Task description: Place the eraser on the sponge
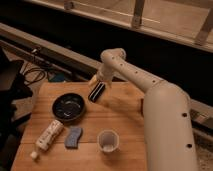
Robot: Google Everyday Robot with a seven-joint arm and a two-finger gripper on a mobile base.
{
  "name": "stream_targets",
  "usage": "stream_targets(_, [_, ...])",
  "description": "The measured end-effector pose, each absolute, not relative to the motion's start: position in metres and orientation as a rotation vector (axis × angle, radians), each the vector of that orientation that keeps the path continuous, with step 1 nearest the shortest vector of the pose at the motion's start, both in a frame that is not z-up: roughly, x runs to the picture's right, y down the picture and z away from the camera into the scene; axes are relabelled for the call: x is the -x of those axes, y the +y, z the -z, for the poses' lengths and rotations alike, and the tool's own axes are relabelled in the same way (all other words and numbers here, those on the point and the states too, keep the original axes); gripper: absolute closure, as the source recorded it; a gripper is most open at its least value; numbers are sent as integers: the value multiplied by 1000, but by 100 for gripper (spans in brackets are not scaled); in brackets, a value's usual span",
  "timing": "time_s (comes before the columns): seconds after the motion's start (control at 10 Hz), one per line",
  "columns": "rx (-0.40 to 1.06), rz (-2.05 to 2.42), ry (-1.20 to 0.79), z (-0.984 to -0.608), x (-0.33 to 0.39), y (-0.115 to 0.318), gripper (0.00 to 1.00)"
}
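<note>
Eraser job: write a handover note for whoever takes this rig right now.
Claw: open above the eraser, which lies tilted on the far side of the table, right of the black bowl.
Sponge: flat near the table's front, between the white bottle and the cup, nothing on it.
Done: nothing yet.
Left: pick up the eraser, carry it to the sponge, set it down, let go.
</note>
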State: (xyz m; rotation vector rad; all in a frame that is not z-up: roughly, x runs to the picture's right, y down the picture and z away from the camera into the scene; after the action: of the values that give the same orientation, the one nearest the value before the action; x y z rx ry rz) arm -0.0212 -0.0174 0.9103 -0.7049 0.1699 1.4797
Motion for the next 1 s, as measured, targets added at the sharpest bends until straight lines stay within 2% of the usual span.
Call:
stream_targets(0.3, [727, -1423, 142, -918, 25, -17, 20])
stream_targets(0.6, [749, -1617, 242, -937, 47, -13, 20])
stream_targets(1.0, [729, -1662, 315, -957, 67, -6, 20])
